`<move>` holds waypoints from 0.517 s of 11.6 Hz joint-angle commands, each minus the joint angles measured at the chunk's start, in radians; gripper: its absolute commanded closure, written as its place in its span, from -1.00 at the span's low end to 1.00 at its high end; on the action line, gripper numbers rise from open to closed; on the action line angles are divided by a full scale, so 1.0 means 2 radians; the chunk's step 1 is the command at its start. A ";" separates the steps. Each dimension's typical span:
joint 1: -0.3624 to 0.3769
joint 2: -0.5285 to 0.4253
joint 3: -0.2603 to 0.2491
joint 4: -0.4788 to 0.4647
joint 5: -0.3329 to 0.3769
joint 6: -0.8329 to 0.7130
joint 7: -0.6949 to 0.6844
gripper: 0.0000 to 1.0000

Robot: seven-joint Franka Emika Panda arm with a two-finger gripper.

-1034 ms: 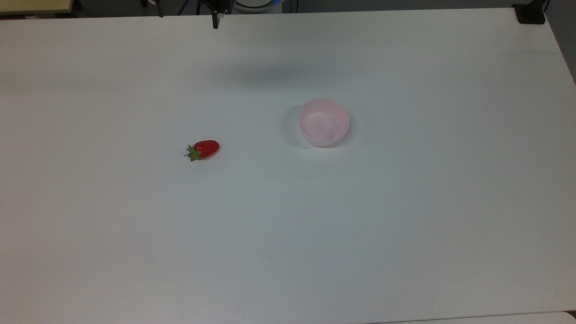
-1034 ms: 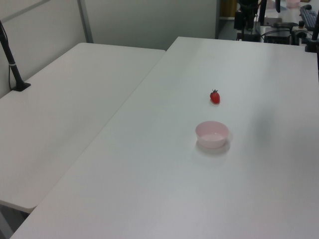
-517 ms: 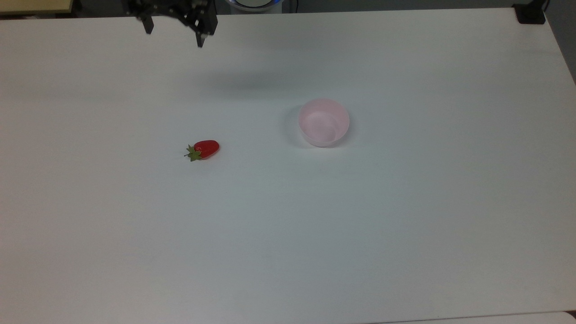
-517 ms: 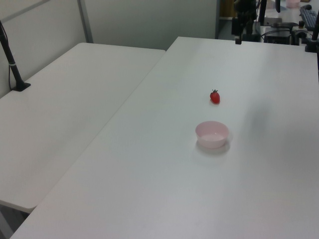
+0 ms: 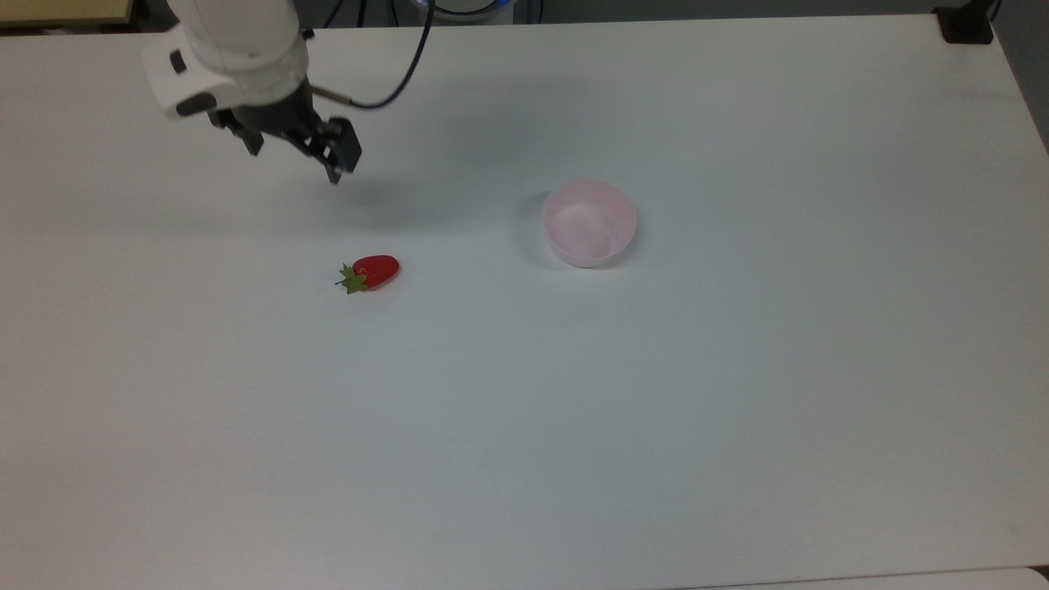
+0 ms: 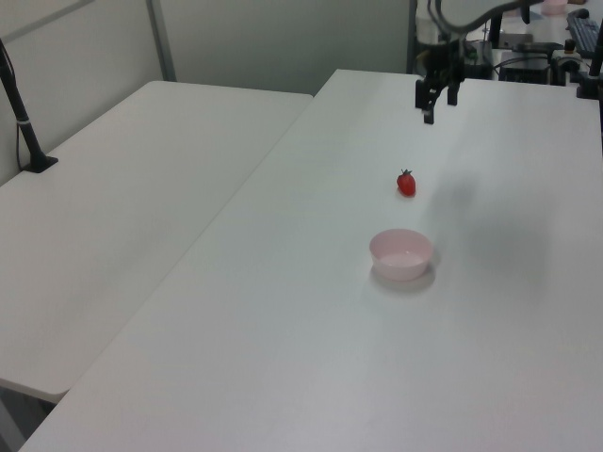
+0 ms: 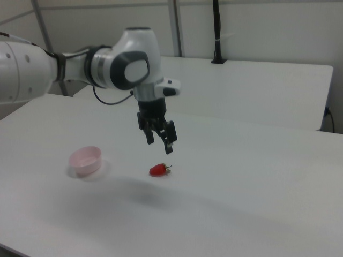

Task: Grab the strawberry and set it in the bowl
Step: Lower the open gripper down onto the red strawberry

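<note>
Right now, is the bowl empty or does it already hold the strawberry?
Empty. The pink bowl shows only its bare bottom; the strawberry lies on the white table apart from it.

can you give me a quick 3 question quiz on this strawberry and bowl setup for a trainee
1. True or false: the strawberry already lies inside the pink bowl.
2. In the top view, the strawberry's green cap points toward: A) the top view's left, B) the top view's right.
3. Fill in: the gripper hangs above the white table with its fingers ____.

Key
1. False; it lies on the table, apart from the bowl.
2. A
3. open, holding nothing
</note>
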 commanded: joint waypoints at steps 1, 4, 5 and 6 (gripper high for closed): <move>0.006 0.018 0.004 -0.033 0.010 0.068 0.080 -0.94; 0.007 0.057 0.019 -0.034 0.007 0.119 0.146 -0.79; 0.007 0.071 0.029 -0.033 0.003 0.137 0.165 -0.74; 0.007 0.085 0.033 -0.032 0.001 0.155 0.181 -0.68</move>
